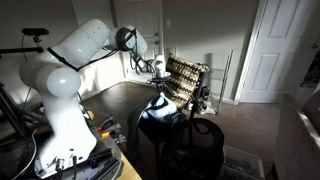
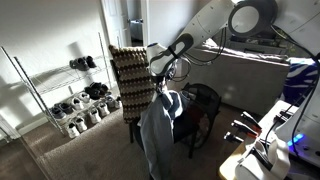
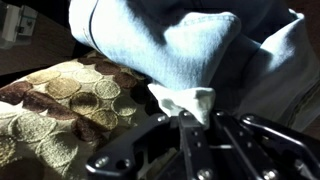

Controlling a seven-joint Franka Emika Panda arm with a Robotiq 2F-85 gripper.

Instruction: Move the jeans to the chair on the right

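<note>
Just beside the patterned chair, hand grips the dangling jeans by a fold; should carry high so trailing denim clears that chair's seat edge.

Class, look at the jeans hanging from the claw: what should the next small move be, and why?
Probably carry them sideways toward the dark chair, with the claw shut. The jeans hang from its grip, but the wrist view shows the patterned chair backrest beside them.
</note>
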